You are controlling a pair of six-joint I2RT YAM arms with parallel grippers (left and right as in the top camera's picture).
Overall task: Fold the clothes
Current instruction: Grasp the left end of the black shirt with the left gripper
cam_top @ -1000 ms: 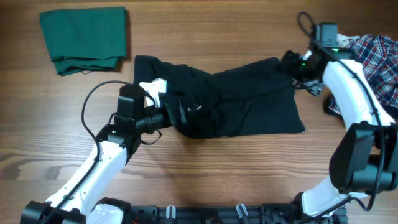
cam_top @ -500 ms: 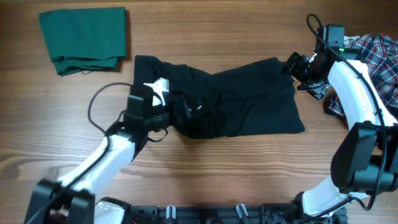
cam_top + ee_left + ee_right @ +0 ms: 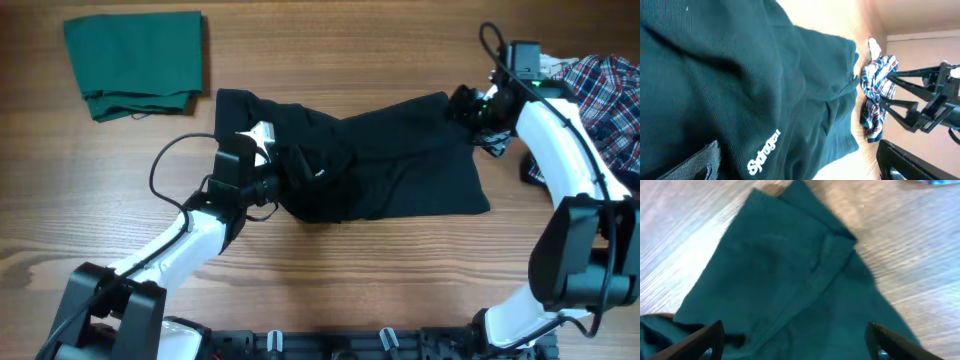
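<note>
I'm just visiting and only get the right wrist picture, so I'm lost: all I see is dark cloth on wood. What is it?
Observer: A black shirt, lying crumpled and unfolded; the overhead view shows it whole.
Operator: Is anything folded already?
Observer: Yes, a green garment lies folded at the overhead view's top left.
Operator: Where's the other arm?
Observer: The left gripper sits open over the shirt's left part, close to white logo lettering.
</note>
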